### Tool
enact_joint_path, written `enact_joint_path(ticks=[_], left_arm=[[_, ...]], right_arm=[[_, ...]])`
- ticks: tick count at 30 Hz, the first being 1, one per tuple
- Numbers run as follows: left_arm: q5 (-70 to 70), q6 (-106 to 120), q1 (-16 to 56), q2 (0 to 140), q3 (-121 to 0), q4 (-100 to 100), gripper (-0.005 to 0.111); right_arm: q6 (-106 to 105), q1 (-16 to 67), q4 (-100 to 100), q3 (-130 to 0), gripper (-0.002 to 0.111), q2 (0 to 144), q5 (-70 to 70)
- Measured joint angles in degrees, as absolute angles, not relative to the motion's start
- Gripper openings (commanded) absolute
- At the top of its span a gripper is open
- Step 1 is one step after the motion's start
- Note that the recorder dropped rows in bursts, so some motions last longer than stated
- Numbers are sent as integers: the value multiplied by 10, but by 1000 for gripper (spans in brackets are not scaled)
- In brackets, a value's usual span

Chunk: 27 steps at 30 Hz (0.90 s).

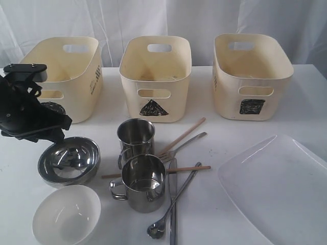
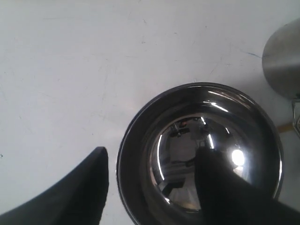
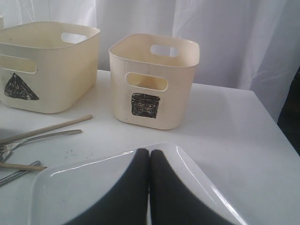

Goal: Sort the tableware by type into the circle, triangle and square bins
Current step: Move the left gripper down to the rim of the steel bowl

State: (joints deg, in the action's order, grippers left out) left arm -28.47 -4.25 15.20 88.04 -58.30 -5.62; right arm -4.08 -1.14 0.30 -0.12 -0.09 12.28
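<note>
The steel bowl [image 1: 69,161] sits left of centre, with the white bowl [image 1: 66,214] in front of it. My left gripper [image 2: 152,151] is part open above the steel bowl's [image 2: 178,140] rim. Two steel mugs [image 1: 136,135] [image 1: 144,181] stand mid-table. Beside them lie chopsticks [image 1: 181,137], a fork [image 1: 184,144], a knife [image 1: 172,214] and a long spoon [image 1: 176,201]. The white plate [image 1: 278,184] lies at the right. My right gripper [image 3: 150,151] is shut and empty, over the plate [image 3: 79,187]; the exterior view does not show it.
Three cream bins line the back: the triangle bin [image 1: 155,76], the square bin [image 1: 251,74] and the circle bin at the left, its mark partly hidden behind my left arm [image 1: 30,112]. A mug [image 2: 283,61] stands close to the steel bowl.
</note>
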Motion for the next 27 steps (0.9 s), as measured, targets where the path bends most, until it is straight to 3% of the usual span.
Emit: enact_joint_path(ticks=[27], left_arm=[[-317, -27, 152, 881, -584, -55, 59]], right_arm=[[-41, -11, 3, -1, 0, -1, 123]])
